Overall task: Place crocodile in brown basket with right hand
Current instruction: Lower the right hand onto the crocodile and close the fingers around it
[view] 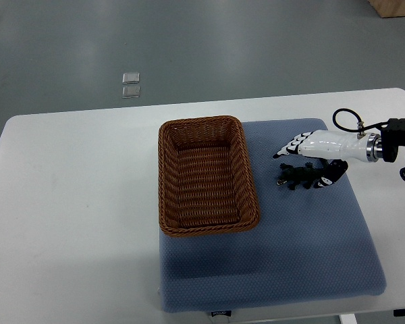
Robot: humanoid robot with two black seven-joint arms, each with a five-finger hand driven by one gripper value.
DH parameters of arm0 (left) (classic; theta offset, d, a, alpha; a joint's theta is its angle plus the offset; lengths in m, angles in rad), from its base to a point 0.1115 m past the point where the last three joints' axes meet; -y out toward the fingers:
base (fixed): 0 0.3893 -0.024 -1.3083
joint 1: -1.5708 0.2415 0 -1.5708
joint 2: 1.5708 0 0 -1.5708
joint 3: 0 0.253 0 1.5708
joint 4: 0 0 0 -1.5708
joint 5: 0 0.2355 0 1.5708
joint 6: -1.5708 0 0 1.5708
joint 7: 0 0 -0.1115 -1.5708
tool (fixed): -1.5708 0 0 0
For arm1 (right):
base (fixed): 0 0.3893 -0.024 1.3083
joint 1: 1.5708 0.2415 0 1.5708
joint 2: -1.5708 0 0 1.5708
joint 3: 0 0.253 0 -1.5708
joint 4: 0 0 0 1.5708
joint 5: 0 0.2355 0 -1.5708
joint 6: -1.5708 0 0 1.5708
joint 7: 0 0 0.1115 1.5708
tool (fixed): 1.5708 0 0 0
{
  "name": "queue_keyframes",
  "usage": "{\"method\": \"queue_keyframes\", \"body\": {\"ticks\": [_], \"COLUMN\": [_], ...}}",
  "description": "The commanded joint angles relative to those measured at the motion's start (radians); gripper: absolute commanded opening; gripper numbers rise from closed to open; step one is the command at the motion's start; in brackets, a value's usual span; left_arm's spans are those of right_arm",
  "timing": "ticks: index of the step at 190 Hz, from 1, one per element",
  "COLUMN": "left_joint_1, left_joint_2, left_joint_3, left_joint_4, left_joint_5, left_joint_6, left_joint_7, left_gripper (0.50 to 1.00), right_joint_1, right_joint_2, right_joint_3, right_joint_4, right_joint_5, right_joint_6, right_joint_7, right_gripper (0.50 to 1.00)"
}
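A small dark toy crocodile (298, 178) lies on the blue-grey mat (304, 236), a little to the right of the brown wicker basket (167, 196). The basket holds nothing that I can see. My right hand (309, 162), white with black fingertips, comes in from the right edge and hovers just over the crocodile. Its fingers (288, 147) stretch toward the basket above the toy, and the thumb (326, 179) curls down by the toy's right end. The hand is not closed around the crocodile. No left arm shows.
The mat sits on a white table (67, 202) with rounded corners; grey floor lies beyond its far edge. Two small clear squares (131, 84) lie on the floor. A wooden box corner (395, 7) shows at top right.
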Motion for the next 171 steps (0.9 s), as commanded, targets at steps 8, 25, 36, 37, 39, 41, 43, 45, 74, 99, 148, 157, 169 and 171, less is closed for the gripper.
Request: {"method": "queue_keyframes", "body": {"ticks": [8, 25, 36, 37, 39, 41, 43, 45, 74, 99, 148, 157, 169, 171], "left_joint_1": [0.000, 0.000, 0.000, 0.000, 0.000, 0.000, 0.000, 0.000, 0.000, 0.000, 0.000, 0.000, 0.000, 0.000], "left_joint_2": [0.000, 0.000, 0.000, 0.000, 0.000, 0.000, 0.000, 0.000, 0.000, 0.000, 0.000, 0.000, 0.000, 0.000], "left_joint_3": [0.000, 0.000, 0.000, 0.000, 0.000, 0.000, 0.000, 0.000, 0.000, 0.000, 0.000, 0.000, 0.000, 0.000], "left_joint_4": [0.000, 0.000, 0.000, 0.000, 0.000, 0.000, 0.000, 0.000, 0.000, 0.000, 0.000, 0.000, 0.000, 0.000], "left_joint_5": [0.000, 0.000, 0.000, 0.000, 0.000, 0.000, 0.000, 0.000, 0.000, 0.000, 0.000, 0.000, 0.000, 0.000], "left_joint_6": [0.000, 0.000, 0.000, 0.000, 0.000, 0.000, 0.000, 0.000, 0.000, 0.000, 0.000, 0.000, 0.000, 0.000], "left_joint_7": [0.000, 0.000, 0.000, 0.000, 0.000, 0.000, 0.000, 0.000, 0.000, 0.000, 0.000, 0.000, 0.000, 0.000], "left_gripper": [1.000, 1.000, 1.000, 1.000, 1.000, 1.000, 1.000, 1.000, 1.000, 1.000, 1.000, 1.000, 1.000, 1.000], "right_joint_1": [0.002, 0.004, 0.004, 0.004, 0.004, 0.004, 0.004, 0.004, 0.004, 0.004, 0.004, 0.004, 0.004, 0.004], "right_joint_2": [0.010, 0.010, 0.010, 0.010, 0.010, 0.010, 0.010, 0.010, 0.026, 0.029, 0.043, 0.045, 0.051, 0.051], "right_joint_3": [-0.025, -0.025, -0.025, -0.025, -0.025, -0.025, -0.025, -0.025, -0.025, -0.025, -0.025, -0.025, -0.025, -0.025], "right_joint_4": [-0.009, -0.009, -0.009, -0.009, -0.009, -0.009, -0.009, -0.009, -0.012, -0.020, -0.045, -0.046, -0.046, -0.048], "right_joint_5": [-0.014, -0.030, -0.030, -0.030, -0.030, -0.030, -0.030, -0.030, -0.037, -0.045, -0.080, -0.080, -0.080, -0.080], "right_joint_6": [-0.035, -0.038, -0.044, -0.044, -0.046, -0.047, -0.049, -0.050, -0.058, -0.075, -0.075, -0.075, -0.075, -0.075], "right_joint_7": [0.000, 0.000, 0.000, 0.000, 0.000, 0.000, 0.000, 0.000, 0.000, -0.004, -0.005, -0.008, -0.017, -0.019], "right_gripper": [0.932, 0.932, 0.932, 0.932, 0.932, 0.932, 0.932, 0.932, 0.930, 0.928, 0.926, 0.926, 0.924, 0.924]}}
